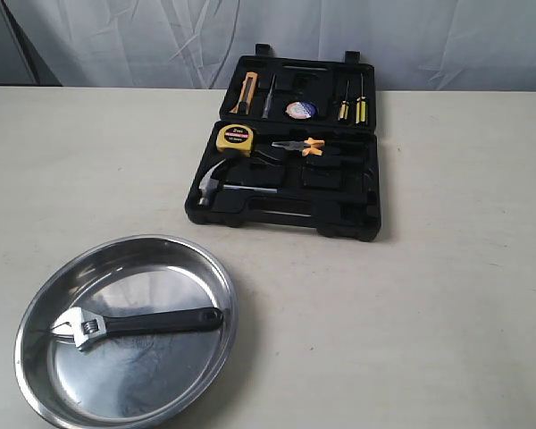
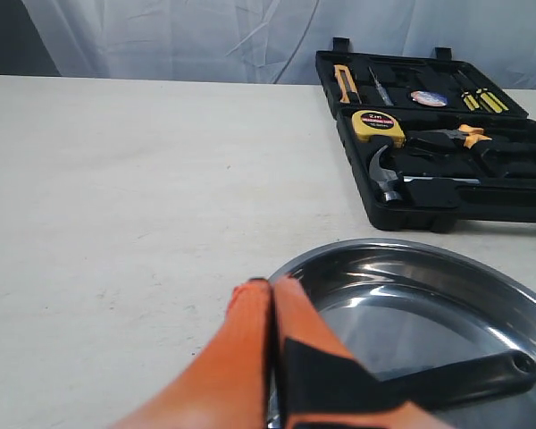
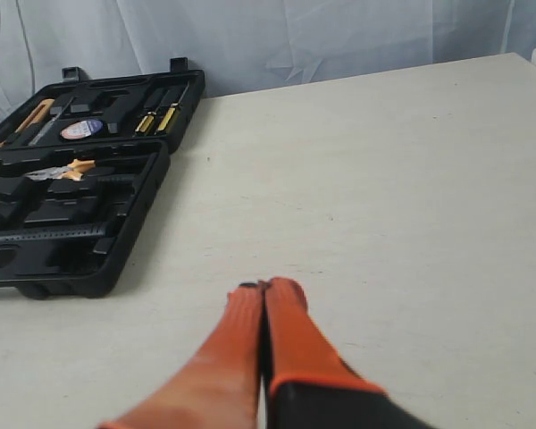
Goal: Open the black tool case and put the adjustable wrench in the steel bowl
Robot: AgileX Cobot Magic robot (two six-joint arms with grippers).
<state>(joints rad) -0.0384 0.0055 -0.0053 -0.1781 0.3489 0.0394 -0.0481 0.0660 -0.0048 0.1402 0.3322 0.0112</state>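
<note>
Two pincers: we see the left pincer (image 2: 270,286) and the right pincer (image 3: 265,286) both closed, orange fingers pressed flat together, nothing between them.
Bowl (image 2: 402,250): it sits just ahead of the left pincer, whose tips hang well above the table, short of it. They do not touch it.
Wrench (image 1: 152,322): it lies flat inside the bowl, silver head to one side and black handle across the middle. We see the handle's end well to the right of the left pincer, free of its fingers. It does not show in the right wrist view.
Case (image 1: 348,210): it is open, with the lid laid back on the table (image 1: 464,268). From the left pincer it lies beyond the bowl. From the right pincer it is ahead, off toward the left arm's side and well apart.
Inside the case: we see a hammer (image 1: 210,183), a yellow tape (image 1: 235,138) and pliers (image 1: 304,146) in the base, and screwdrivers (image 1: 353,107) in the lid.
</note>
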